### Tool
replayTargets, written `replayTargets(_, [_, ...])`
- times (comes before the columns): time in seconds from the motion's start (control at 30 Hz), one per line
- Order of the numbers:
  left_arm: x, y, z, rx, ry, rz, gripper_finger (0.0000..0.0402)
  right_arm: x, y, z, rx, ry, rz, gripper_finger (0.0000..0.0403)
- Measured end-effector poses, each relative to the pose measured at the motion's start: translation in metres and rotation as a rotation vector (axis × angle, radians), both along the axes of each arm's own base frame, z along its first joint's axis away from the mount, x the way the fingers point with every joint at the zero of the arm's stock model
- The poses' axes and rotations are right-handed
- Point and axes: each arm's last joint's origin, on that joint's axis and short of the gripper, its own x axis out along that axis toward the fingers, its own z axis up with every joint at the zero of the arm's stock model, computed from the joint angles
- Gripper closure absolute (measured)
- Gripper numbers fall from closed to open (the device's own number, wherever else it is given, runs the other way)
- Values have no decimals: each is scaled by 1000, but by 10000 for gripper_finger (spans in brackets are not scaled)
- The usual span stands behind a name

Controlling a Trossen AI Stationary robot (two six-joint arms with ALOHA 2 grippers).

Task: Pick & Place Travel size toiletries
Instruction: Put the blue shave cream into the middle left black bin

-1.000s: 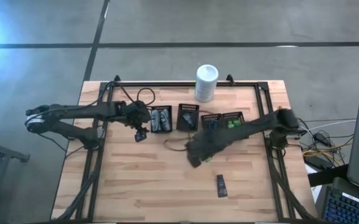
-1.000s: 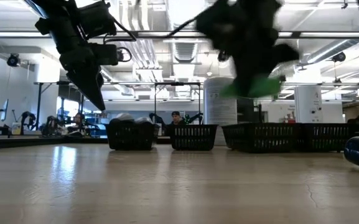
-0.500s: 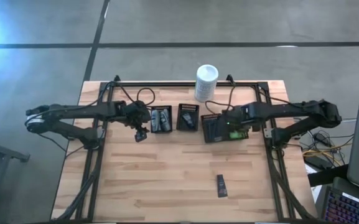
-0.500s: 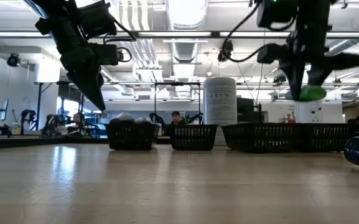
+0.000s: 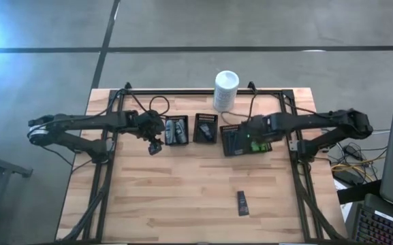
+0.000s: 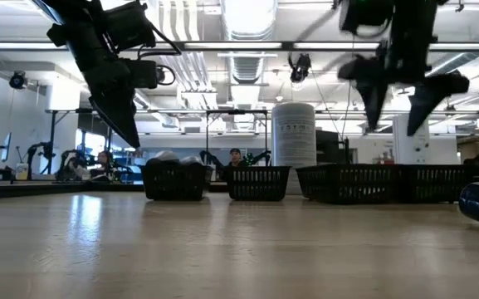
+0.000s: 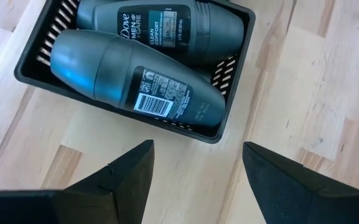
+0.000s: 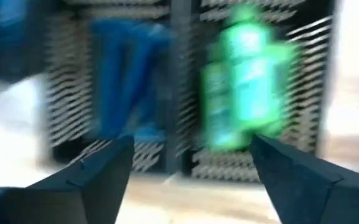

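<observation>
With my right gripper (image 6: pixel 398 98) hanging wide open and empty over the tray (image 8: pixel 328 93) where the green bottle (image 8: pixel 244 81) now lies beside two blue razors (image 8: pixel 126 74), I judge the bottle light and slick, best pinched across its body. My left gripper (image 7: pixel 195 168), spread and empty, waits by two grey bottles (image 7: pixel 135 78). One black tube (image 5: pixel 242 203) lies apart.

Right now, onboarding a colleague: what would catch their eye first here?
The bright green bottle lying in the rightmost black tray, beneath the open right gripper. Then the tall white container at the table's far edge, and the grey bottles in the tray under the open left gripper.
</observation>
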Motion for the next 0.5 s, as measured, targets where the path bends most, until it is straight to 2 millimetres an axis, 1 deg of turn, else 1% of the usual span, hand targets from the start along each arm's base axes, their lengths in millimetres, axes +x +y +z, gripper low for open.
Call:
replayTargets(0.07, [0, 0, 0, -4, -1, 6, 152, 11, 17, 7, 14, -47, 24, 74])
replayTargets(0.17, [0, 0, 0, -4, -1, 7, 152, 26, 54, 4, 84, -26, 75, 61])
replayTargets(0.3, [0, 0, 0, -3, -4, 5, 152, 48, 113, -17, 220, 58, 122, 53])
replayTargets(0.37, [0, 0, 0, -2, -4, 5, 152, 58, 142, -27, 247, 89, 120, 49])
replayTargets(0.43, [0, 0, 0, -2, -4, 5, 152, 67, 165, -35, 267, 116, 105, 46])
replayTargets(0.5, [0, 0, 0, -2, -4, 5, 152, 76, 181, -44, 290, 125, 96, 44])
